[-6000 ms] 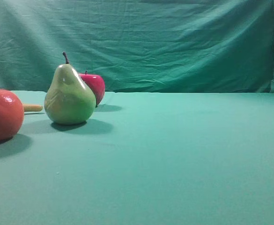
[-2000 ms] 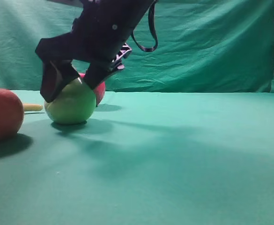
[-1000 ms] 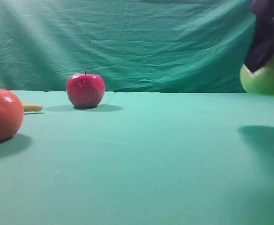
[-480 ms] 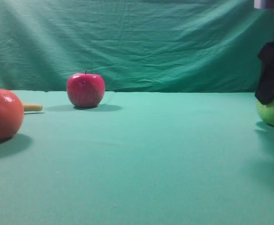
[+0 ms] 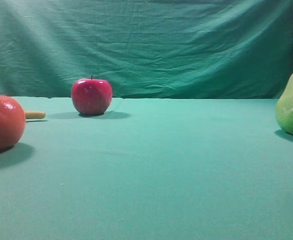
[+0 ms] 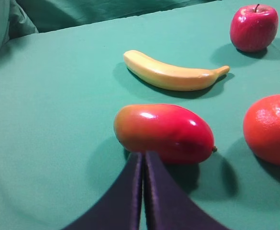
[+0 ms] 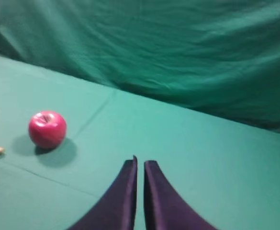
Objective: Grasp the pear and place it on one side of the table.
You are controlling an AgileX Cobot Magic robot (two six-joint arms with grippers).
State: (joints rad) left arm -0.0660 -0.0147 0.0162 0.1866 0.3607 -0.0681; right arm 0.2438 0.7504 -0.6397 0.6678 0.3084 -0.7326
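Observation:
The glossy yellow-green pear [image 5: 292, 104] stands upright on the teal table [image 5: 156, 165] at the far right edge of the exterior view, its dark stem up. No gripper touches it and neither arm shows in that view. My right gripper [image 7: 140, 164] is shut and empty, hovering above the table with the red apple [image 7: 47, 129] to its far left; the pear is out of that view. My left gripper [image 6: 143, 155] is shut and empty, its tips just in front of a red-yellow mango [image 6: 164, 132].
The red apple [image 5: 91, 96] stands at the back left. A round orange-red fruit [image 5: 3, 122] sits at the left edge, also in the left wrist view [image 6: 270, 128]. A banana [image 6: 171, 75] lies behind the mango. A wrinkled green backdrop [image 5: 146, 45] closes the rear.
The right arm carried the pear from the left of the table to the far right, set it down, let go and withdrew out of the exterior view. The pear now stands free.

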